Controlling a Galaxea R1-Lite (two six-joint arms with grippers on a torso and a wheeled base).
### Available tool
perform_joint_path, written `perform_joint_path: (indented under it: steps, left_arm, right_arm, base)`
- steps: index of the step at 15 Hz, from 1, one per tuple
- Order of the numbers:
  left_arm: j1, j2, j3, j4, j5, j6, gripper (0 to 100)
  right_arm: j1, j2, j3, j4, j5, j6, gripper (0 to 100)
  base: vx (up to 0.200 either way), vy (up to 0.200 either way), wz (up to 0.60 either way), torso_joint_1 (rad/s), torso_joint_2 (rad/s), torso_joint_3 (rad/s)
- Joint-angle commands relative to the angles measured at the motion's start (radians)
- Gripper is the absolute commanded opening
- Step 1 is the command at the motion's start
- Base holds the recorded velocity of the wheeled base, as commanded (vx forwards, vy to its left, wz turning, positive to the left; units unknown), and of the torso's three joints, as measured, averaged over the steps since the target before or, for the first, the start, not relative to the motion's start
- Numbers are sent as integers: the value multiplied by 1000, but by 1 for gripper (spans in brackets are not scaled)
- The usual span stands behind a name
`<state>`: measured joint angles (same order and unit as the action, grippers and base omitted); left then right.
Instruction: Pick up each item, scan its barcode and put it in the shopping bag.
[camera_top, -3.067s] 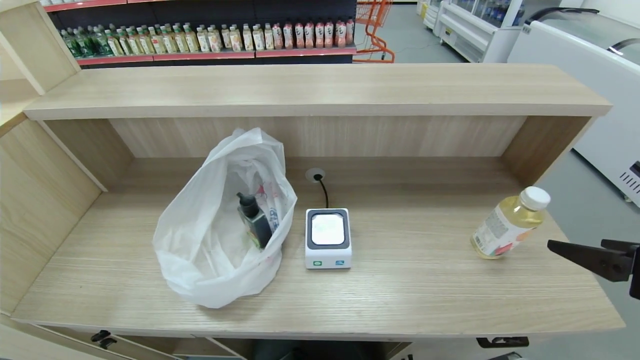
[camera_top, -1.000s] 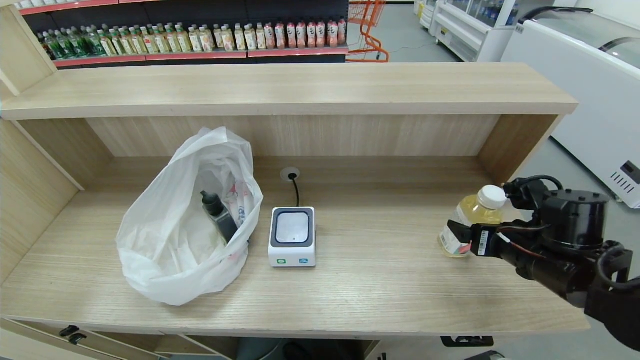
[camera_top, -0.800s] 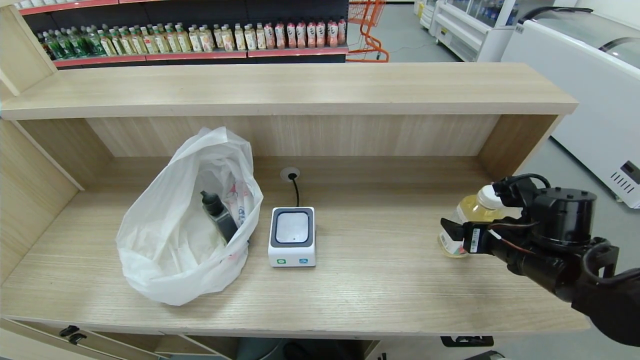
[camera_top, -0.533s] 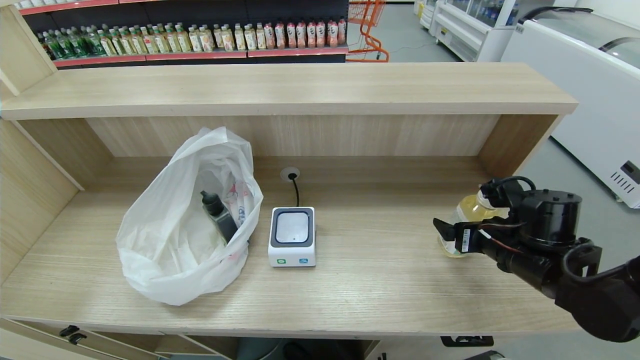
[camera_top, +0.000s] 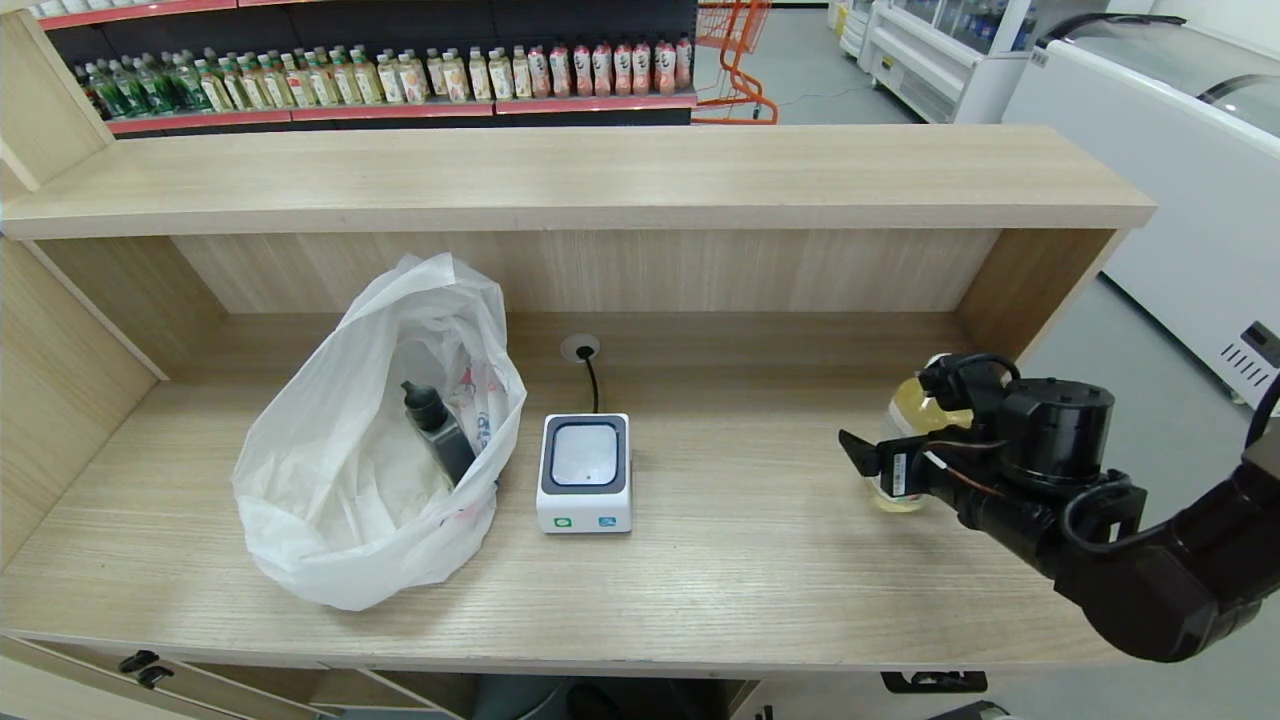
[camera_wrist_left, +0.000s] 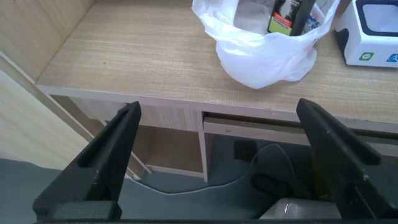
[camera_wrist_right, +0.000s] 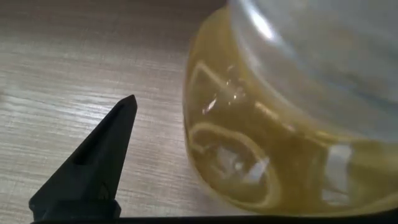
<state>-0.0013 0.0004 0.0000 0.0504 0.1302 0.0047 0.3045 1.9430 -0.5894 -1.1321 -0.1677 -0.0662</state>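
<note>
A clear bottle of yellow drink (camera_top: 893, 495) stands on the wooden counter (camera_top: 750, 570) at the far right. My right gripper (camera_top: 893, 425) is open around its upper part, one finger (camera_top: 856, 452) on the bottle's left and the wrist covering the cap. In the right wrist view that finger (camera_wrist_right: 93, 168) sits a small gap away from the bottle (camera_wrist_right: 292, 124). The white shopping bag (camera_top: 340, 500) stands open at the left with a dark pump bottle (camera_top: 437, 437) inside. The white barcode scanner (camera_top: 585, 470) is beside the bag. My left gripper (camera_wrist_left: 219, 107) hangs open below the counter's front edge.
A raised shelf (camera_top: 600, 180) and side walls box in the counter. The scanner's black cable (camera_top: 591, 385) runs to a hole at the back. Bare counter lies between the scanner and the bottle. In the left wrist view the bag (camera_wrist_left: 261, 50) and scanner (camera_wrist_left: 373, 31) sit above the drawer fronts.
The head camera shifted after the oldest frame. Within the last second my right gripper slid left over the bottle, hiding its cap; the bottle's top moved slightly left.
</note>
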Motion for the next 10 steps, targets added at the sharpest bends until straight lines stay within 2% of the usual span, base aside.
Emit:
perform_joint_path:
  steps: [1, 10]
  left_arm:
    - [0, 0, 0, 0, 0, 0, 100]
    - [1, 0, 0, 0, 0, 0, 100]
  right_arm:
    - [2, 10, -12, 0, 36, -7, 0]
    - [4, 2, -23, -6, 60, -95, 0]
  base:
    - [0, 0, 0, 0, 0, 0]
    - [0, 0, 0, 0, 0, 0]
